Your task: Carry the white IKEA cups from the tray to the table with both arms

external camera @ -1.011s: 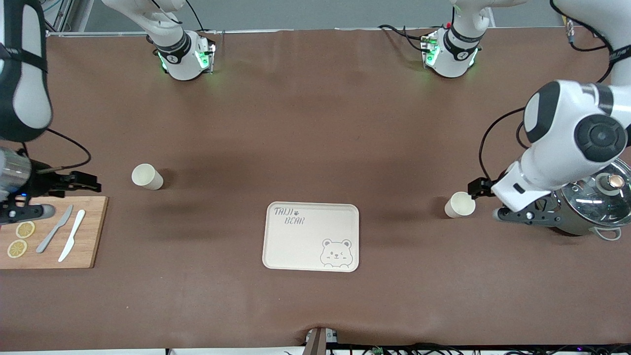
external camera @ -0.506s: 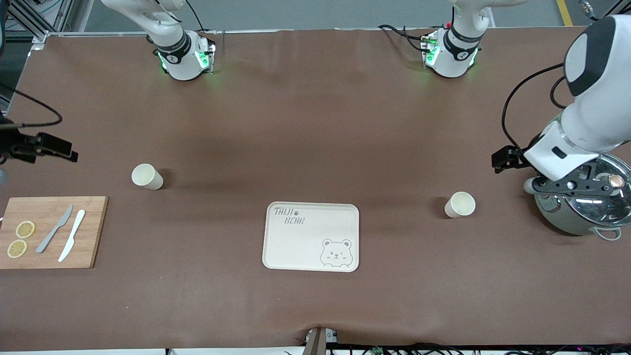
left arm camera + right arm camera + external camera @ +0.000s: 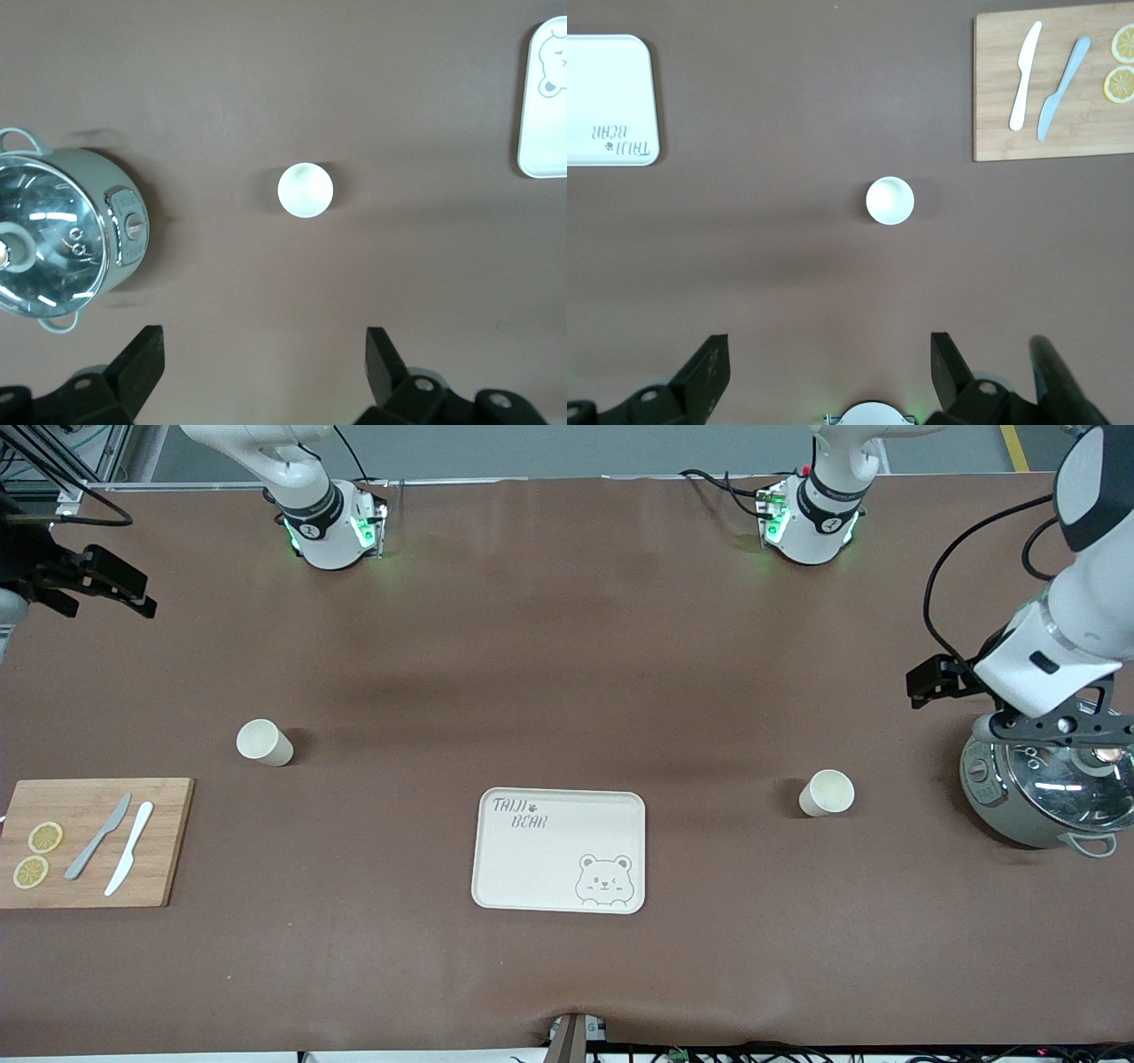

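Note:
Two white cups stand upright on the brown table. One cup [image 3: 264, 741] is toward the right arm's end, the other [image 3: 827, 793] toward the left arm's end. My left gripper [image 3: 928, 682] is open and empty, high over the table beside the pot. Its wrist view shows its cup [image 3: 306, 189] well below the open gripper [image 3: 263, 336]. My right gripper [image 3: 124, 589] is open and empty, high over the table's end. Its wrist view shows the other cup [image 3: 889, 200] well below the open gripper [image 3: 828, 341].
A cream bear tray [image 3: 560, 850] lies between the cups, nearer the front camera. A grey-green lidded pot [image 3: 1045, 793] stands at the left arm's end. A wooden board [image 3: 168, 841] with two knives and lemon slices lies at the right arm's end.
Both grippers have risen and drawn back from beside their cups toward the table's ends. The cups have not moved.

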Robot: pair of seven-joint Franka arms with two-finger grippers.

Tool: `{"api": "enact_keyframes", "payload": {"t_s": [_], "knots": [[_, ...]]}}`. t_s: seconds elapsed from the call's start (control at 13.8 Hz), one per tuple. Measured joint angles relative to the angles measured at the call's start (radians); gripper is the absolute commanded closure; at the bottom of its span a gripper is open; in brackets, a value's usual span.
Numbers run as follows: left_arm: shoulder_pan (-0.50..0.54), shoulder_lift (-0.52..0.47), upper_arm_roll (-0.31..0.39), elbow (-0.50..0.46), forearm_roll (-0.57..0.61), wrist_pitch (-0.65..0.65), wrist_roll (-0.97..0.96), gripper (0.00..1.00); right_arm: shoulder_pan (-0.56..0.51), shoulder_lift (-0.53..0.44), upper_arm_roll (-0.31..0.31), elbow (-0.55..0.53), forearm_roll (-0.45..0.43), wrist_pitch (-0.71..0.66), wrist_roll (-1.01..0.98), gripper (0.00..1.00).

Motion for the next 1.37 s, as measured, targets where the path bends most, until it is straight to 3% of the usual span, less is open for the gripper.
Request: {"api": "enact_keyframes", "payload": {"t_s": [0.36,0.72,1.37], "knots": [[0.009,-0.072,0.009,-0.048,-0.042,-0.018,0.006,0.00,-0.022,-0.004,-0.008,-0.021,-0.002,0.058,-0.104,0.00],[-0.074,-0.187,0.141,-0.191,-0.100,0.001,0.009,0.00,-0.029,0.059,-0.008,0.072,-0.002,0.014,-0.112,0.00],[-0.082,-0.206,0.151,-0.205,-0.102,0.016,0.006,0.00,-0.029,0.079,-0.007,0.087,-0.003,0.001,-0.120,0.00]]}}
